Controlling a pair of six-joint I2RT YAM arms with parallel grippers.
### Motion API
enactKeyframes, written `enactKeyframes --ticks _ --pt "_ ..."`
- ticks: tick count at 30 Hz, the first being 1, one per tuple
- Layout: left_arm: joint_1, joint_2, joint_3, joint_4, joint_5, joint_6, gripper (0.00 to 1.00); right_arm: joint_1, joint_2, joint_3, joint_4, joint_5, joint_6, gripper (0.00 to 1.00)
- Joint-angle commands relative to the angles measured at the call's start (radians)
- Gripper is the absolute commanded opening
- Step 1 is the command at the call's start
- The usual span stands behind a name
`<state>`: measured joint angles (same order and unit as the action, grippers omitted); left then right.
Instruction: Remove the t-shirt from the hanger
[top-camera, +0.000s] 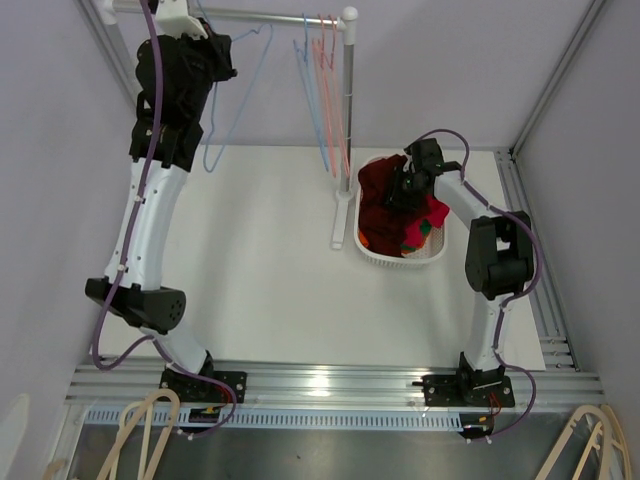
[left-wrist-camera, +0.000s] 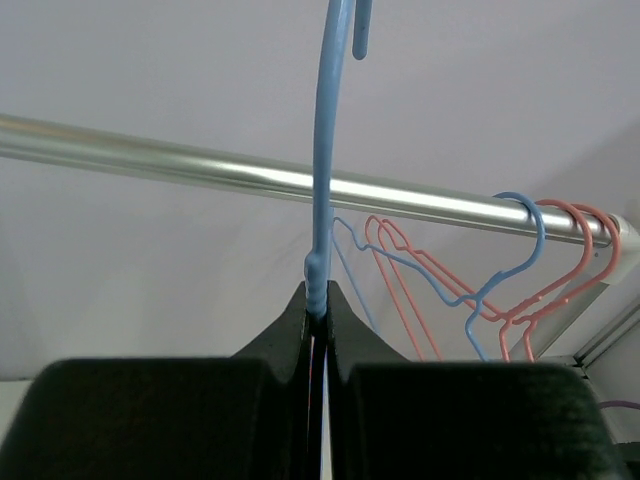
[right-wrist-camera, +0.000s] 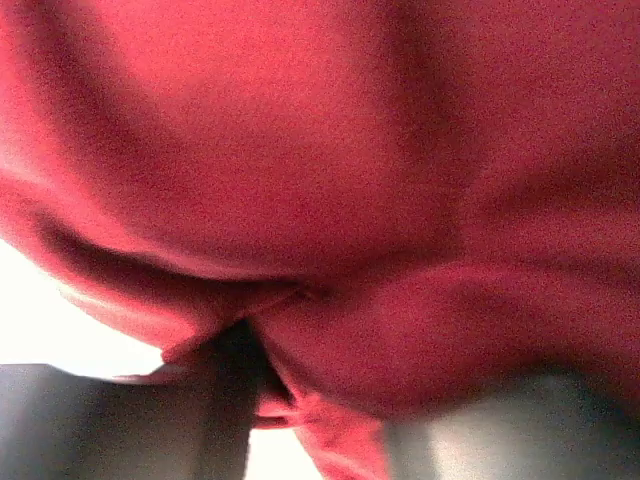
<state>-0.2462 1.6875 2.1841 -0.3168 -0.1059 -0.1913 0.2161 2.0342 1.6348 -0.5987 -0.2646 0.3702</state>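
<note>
1. Your left arm is raised at the far left of the table (top-camera: 270, 270), and your left fingers (top-camera: 222, 48) are up by the rail (top-camera: 260, 15)
2. In the left wrist view your left fingers (left-wrist-camera: 305, 310) are clenched on the neck of the blue hanger (left-wrist-camera: 322, 180). The plastic stem runs straight up from between the tips, crossing in front of the rail (left-wrist-camera: 200, 165)
3. From above, the blue hanger (top-camera: 236, 100) is bare, with its wire outline hanging below the rail and no cloth on it
4. The other hangers (top-camera: 322, 80), one blue and the rest pink, are bunched at the right end of the rail beside the post (top-camera: 347, 120). In the left wrist view their hooks (left-wrist-camera: 560, 225) sit over the bar
5. The red t-shirt (top-camera: 376, 188) lies heaped in the white basket (top-camera: 400, 262), which stands on the table just right of the post's foot
6. Your right fingers (top-camera: 408, 188) reach down into the basket, on top of the heap
7. In the right wrist view the red t-shirt (right-wrist-camera: 320, 180) fills nearly the whole frame, with a fold of it sitting by the dark, blurred finger shapes at the bottom edge
8. You cannot tell from these views whether your right fingers are gripping that fold or have let go of it
</note>
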Motion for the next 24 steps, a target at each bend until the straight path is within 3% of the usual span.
enactKeyframes --ticks 1,3,9,24 --pt "-0.008 0.032 0.059 0.062 0.052 0.027 0.01 -0.008 0.008 -0.053 -0.050 0.074 -0.019 0.53" --pt "-0.011 0.057 0.077 0.076 0.066 0.029 0.01 0.003 -0.044 -0.078 -0.036 0.117 -0.014 0.71" --pt "-0.024 0.167 0.197 0.027 0.072 0.030 0.01 0.008 -0.147 -0.061 -0.072 0.177 -0.027 0.77" --pt "-0.080 0.251 0.174 0.097 0.054 0.095 0.01 0.014 -0.341 0.020 -0.168 0.263 -0.048 0.82"
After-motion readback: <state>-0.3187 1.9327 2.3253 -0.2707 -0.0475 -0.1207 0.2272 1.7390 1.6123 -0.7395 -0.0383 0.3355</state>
